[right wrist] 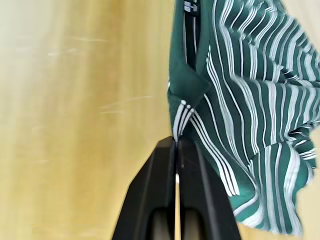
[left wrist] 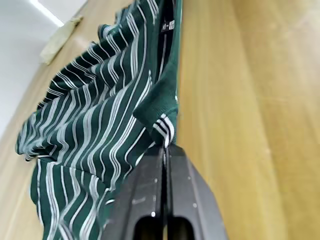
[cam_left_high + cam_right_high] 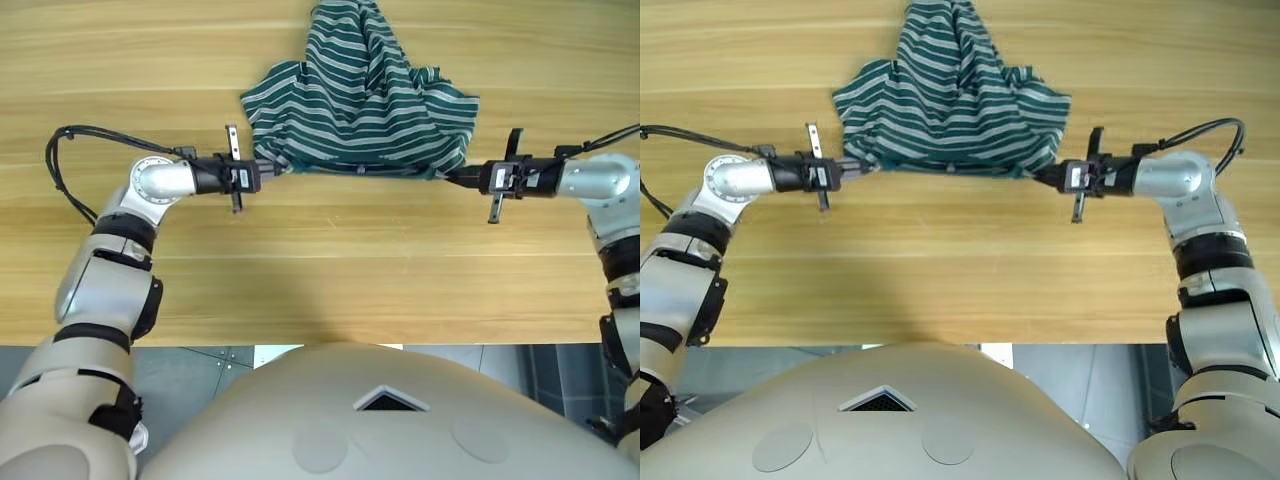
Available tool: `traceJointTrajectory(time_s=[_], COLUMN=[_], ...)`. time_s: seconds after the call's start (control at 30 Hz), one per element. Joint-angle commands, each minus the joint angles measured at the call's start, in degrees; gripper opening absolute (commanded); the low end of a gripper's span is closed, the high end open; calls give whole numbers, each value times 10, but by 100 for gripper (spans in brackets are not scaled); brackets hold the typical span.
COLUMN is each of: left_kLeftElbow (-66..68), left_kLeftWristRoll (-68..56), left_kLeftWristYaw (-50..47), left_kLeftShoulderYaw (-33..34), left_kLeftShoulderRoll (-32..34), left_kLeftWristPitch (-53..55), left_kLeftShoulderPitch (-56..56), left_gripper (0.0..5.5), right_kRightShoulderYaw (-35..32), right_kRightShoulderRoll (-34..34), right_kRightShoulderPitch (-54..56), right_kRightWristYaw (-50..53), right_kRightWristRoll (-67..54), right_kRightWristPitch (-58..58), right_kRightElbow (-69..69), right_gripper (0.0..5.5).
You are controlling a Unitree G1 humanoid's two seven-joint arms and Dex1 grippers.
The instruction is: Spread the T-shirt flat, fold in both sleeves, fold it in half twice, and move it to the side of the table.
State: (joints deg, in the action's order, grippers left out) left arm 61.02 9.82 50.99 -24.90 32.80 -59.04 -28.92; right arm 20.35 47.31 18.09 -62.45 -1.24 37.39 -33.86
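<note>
Currently the left gripper (image 3: pixel 268 170) and right gripper (image 3: pixel 448 176) each pinch a near corner of the bunched T-shirt (image 3: pixel 358 100) on the table (image 3: pixel 320 270); such thin bites could slip if pulled apart hard.

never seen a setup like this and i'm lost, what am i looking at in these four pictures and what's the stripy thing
This is a humanoid robot with two arms, each ending in a two-finger gripper. The two wide pictures come from a stereo camera on its head, looking down over a wooden table; both show the same scene. The two close-ups come from cameras on the wrists, one per arm.

The stripy thing is a green-and-white T-shirt, lying on the table bunched up, not flat. The left gripper is shut on one end of the shirt's near edge and the right gripper on the other end, so that edge runs stretched between them. In each close-up the dark fingers pinch the fabric.
</note>
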Motion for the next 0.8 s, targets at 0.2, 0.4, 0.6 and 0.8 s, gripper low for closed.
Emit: traceJointTrajectory(time_s=[0.2, 0.4, 0.6, 0.8], left_kLeftElbow=[-349, -475, -536, -356], left_kLeftWristRoll=[-82, -136, -309, -261], left_kLeftWristYaw=[170, 188, 226, 172], left_kLeftShoulderYaw=[-65, -45, 32, 104], left_kLeftShoulderRoll=[147, 201, 190, 89], left_kLeftWristPitch=[91, 159, 218, 179], left_kLeftShoulderPitch=[215, 271, 231, 65], left_gripper=[89, 169, 262, 256], right_kRightShoulderYaw=[38, 26, -28, -145], right_kRightShoulderRoll=[51, 63, 84, 76], right_kRightShoulderPitch=[-136, -175, -209, -185], right_kRightWristYaw=[-93, -105, -129, -134], right_kRightWristRoll=[16, -8, -96, -226], right_kRightWristPitch=[-90, -139, -143, -139], right_kRightElbow=[178, 243, 310, 330], right_gripper=[0, 63, 164, 148])
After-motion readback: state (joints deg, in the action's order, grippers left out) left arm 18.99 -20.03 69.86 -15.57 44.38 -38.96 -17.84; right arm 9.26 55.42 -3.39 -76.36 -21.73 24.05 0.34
